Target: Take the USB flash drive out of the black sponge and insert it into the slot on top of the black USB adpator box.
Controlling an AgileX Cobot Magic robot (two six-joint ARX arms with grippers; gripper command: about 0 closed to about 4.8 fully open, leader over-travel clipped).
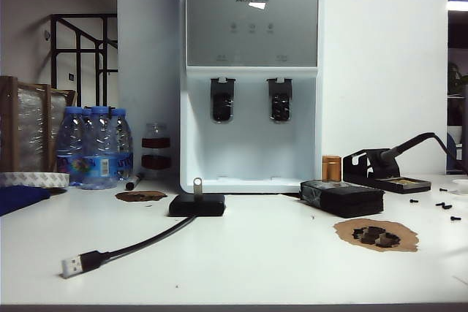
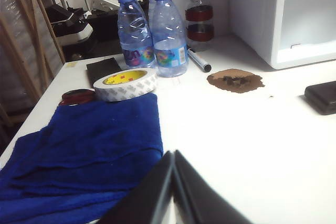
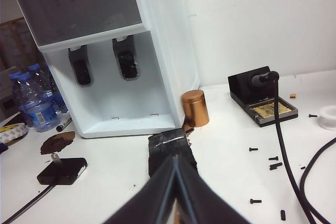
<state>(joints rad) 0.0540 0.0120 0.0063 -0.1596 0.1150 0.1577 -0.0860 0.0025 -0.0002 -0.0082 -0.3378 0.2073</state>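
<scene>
Both end effectors, left [image 2: 173, 153] over blue cloth [image 2: 89, 145] and right [image 3: 175, 157] in front of black sponge [image 3: 170, 150], are pressed together.

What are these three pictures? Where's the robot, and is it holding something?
One camera faces the table; the other two ride on the robot's wrists. The dark wedges at those pictures' lower edges are its pincers: the left pincer over a blue cloth, the right pincer above the black sponge. Both are shut and empty. On the white table sits the black USB adpator box, with the tiny silver USB flash drive standing upright in its top. Behind is a water dispenser.
</scene>
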